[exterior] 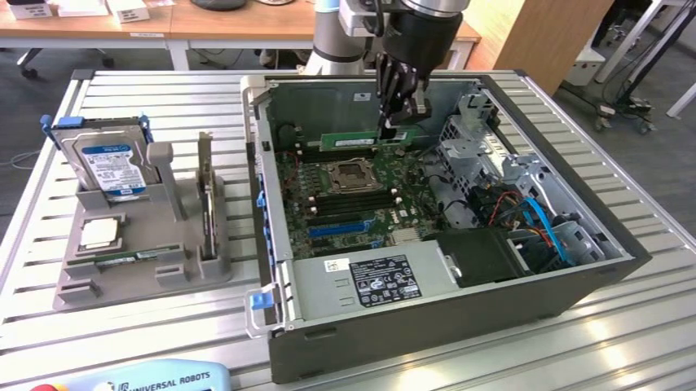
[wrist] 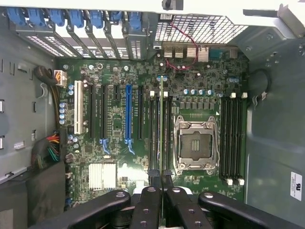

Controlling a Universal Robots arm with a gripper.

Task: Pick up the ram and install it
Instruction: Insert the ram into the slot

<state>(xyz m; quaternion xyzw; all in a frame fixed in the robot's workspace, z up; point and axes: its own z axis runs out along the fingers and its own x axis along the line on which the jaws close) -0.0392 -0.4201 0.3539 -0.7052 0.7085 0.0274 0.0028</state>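
Note:
The ram (exterior: 364,140) is a long green stick held level above the motherboard (exterior: 326,204) inside the open computer case (exterior: 435,318). My gripper (exterior: 394,124) is shut on it a little toward the exterior view's right of its middle. In the wrist view the ram (wrist: 162,129) appears edge-on as a thin line between my black fingers (wrist: 148,200). It runs along the black memory slots (wrist: 155,138) beside the processor socket (wrist: 196,143). I cannot tell whether its lower edge touches a slot.
A grey holder (exterior: 142,277) on the exterior view's left carries a hard drive (exterior: 109,163), a silver processor chip (exterior: 100,234) and a dark card (exterior: 204,195). The case walls, drive cage (exterior: 478,155) and power supply (exterior: 370,281) surround the board. More slots (wrist: 233,138) lie beyond the socket.

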